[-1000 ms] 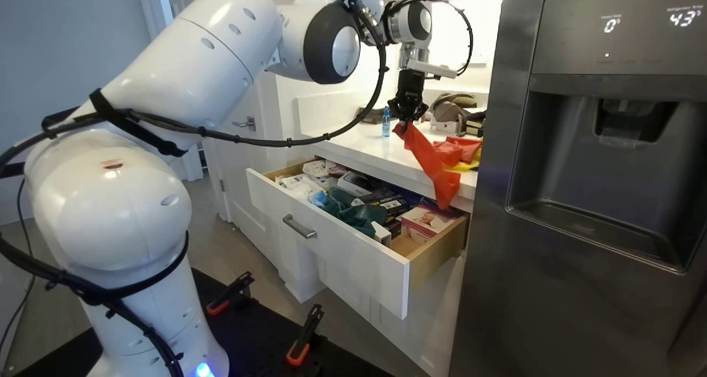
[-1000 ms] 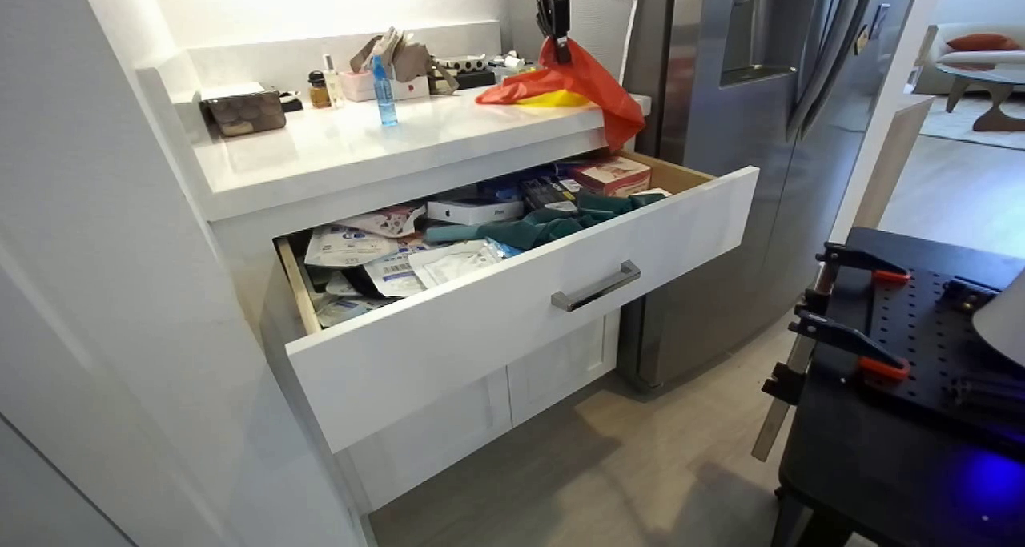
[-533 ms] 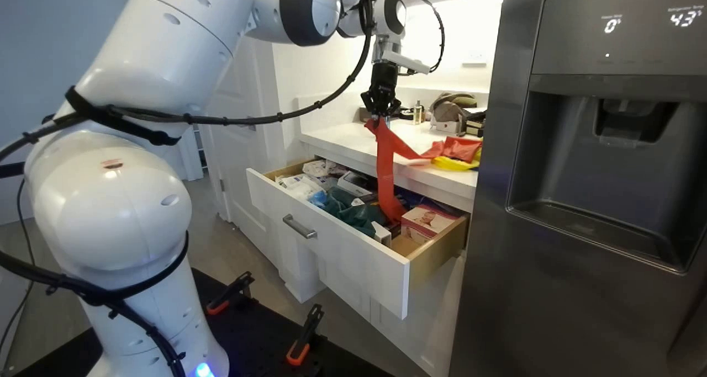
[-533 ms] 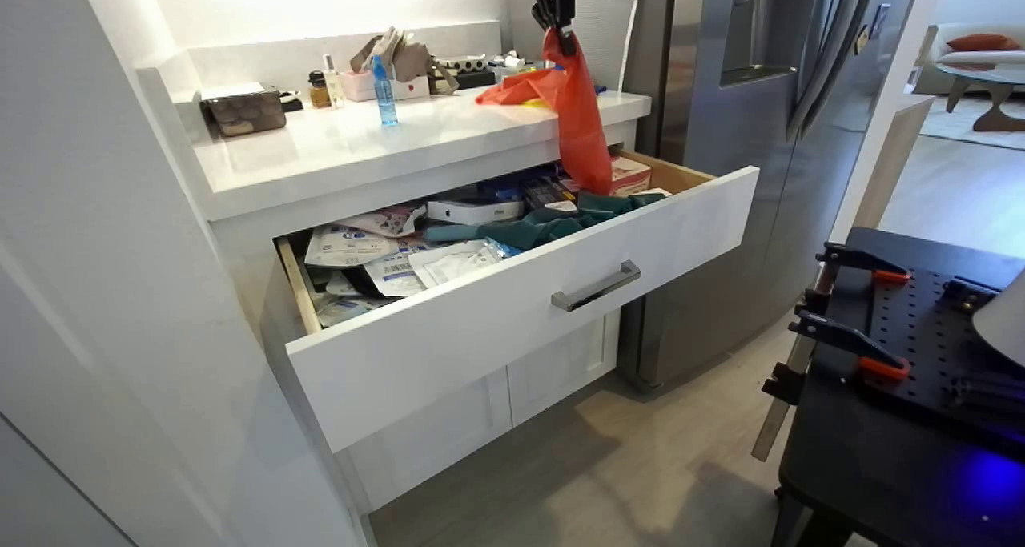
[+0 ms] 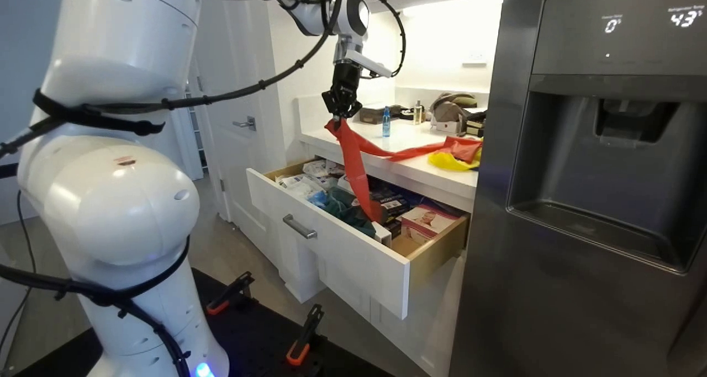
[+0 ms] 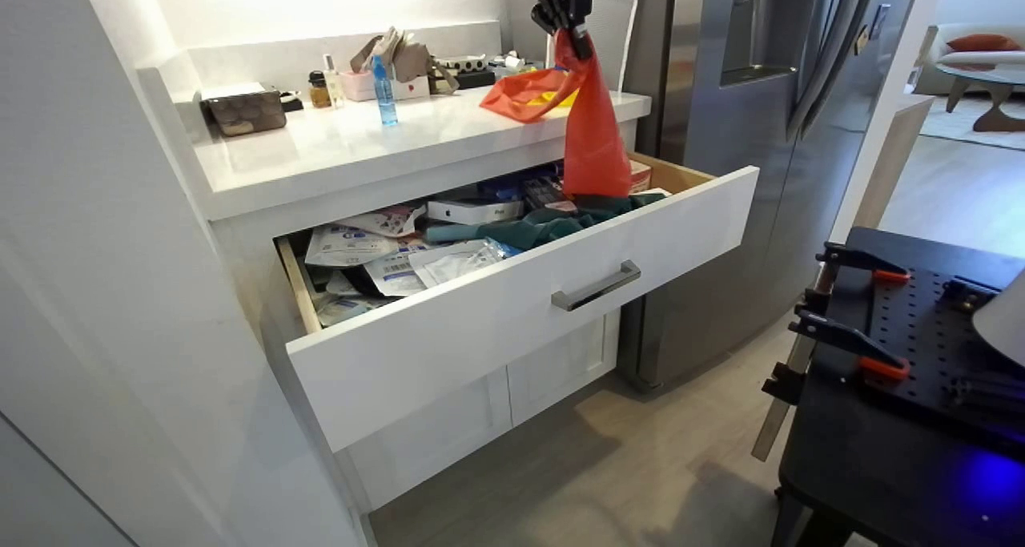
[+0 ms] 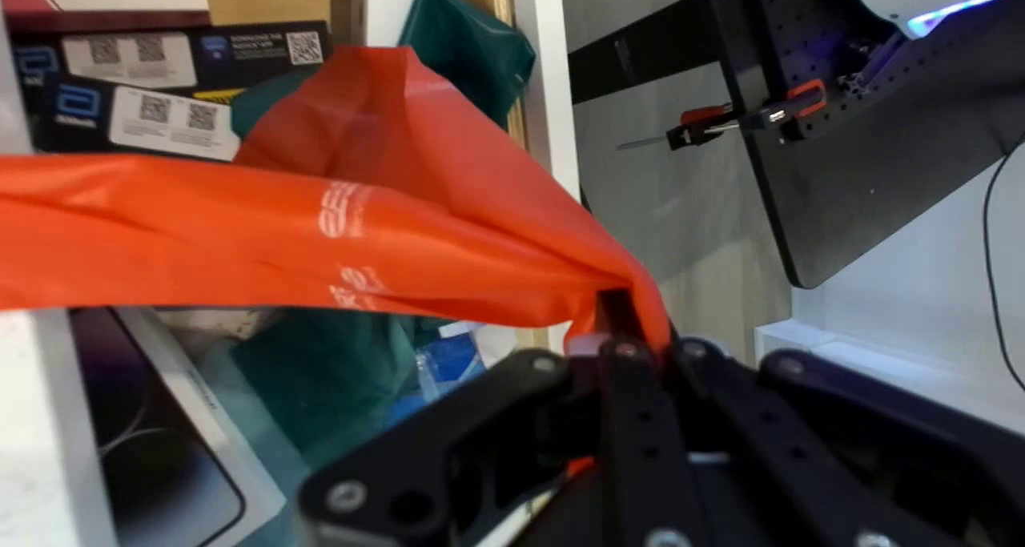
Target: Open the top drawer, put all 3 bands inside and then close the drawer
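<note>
Hanging from end effector (image 5: pixel 337 120): red band (image 5: pixel 354 164)

Your arm (image 5: pixel 113 200), left of the frame, is glossy white with grey oval plugs (image 5: pixel 181 195), black straps (image 5: pixel 113 123) and a black cable (image 5: pixel 238 93); your tool (image 5: pixel 336 121) is black with silver screw heads (image 7: pixel 347 496); blue light (image 5: pixel 203 370), lower left.

A grey refrigerator (image 6: pixel 713 138) stands beside the white counter (image 6: pixel 312 150).

Gripped in the jaws, a floppy red-orange band (image 5: pixel 355 167) trails sideways and droops over the open white top drawer (image 6: pixel 480 331) below; a crumpled yellow band (image 5: pixel 446 162) lies right against its trailing end on the counter
</note>
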Robot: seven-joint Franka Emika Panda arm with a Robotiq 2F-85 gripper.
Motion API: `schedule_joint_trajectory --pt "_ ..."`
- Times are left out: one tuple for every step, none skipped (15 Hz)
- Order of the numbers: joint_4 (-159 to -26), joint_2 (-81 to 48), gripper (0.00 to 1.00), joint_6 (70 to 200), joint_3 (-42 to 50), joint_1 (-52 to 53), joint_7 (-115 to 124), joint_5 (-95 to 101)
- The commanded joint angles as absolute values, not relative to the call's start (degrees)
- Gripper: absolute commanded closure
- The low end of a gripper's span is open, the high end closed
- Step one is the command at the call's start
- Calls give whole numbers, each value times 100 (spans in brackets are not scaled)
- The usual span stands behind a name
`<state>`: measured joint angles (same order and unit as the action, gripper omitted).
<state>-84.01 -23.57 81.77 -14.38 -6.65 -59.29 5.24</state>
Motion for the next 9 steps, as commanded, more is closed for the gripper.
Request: schedule_joint_trajectory --pt "-9801 -1417 100 8858 -1313 -262 -6097 303" --pt "-10102 -1254 100 9092 -1331 -140 -6051 277" --pt "-10399 -1095 100 9334 -1348 -19 -5989 244" --pt "-10711 -935 100 9666 -1358 111 -5907 243" --pt "-11021 -783 100 9991 -1365 222 -5861 236" --pt "-11341 -643 100 10391 -1368 317 -5833 226" --pt "-11587 -552 100 10747 -1370 417 -5794 237" --pt "-11755 -529 100 11170 -1360 504 -5728 278" --pt "-11911 -506 100 11582 -1352 578 -5634 305"
